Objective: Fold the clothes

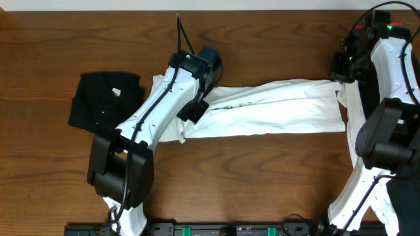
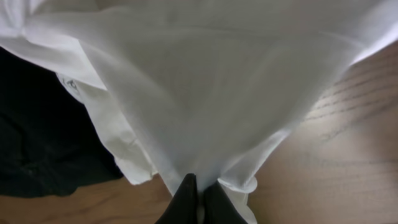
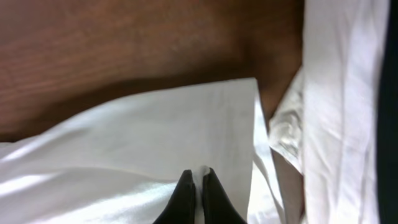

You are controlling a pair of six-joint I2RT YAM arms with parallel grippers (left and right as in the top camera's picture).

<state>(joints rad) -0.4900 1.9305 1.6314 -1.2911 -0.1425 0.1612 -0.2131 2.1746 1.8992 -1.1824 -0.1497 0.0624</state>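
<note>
Across the middle of the table (image 1: 262, 183), the white T-shirt (image 1: 275, 108) lies stretched in a long band between my two arms. The left gripper (image 2: 199, 193) is clamped on one bunched end of it. The right gripper (image 3: 198, 186) is pinched onto the shirt near a straight hem at the other end. Off to the left, a black garment (image 1: 105, 98) sits in a compact folded bundle, so I judge that piece done. The shirt looks folded lengthwise once at most, and the cross-folds remain. In the right wrist view there is more white fabric (image 3: 348, 93) beside the hem, possibly another garment waiting, though I cannot tell for sure.
</note>
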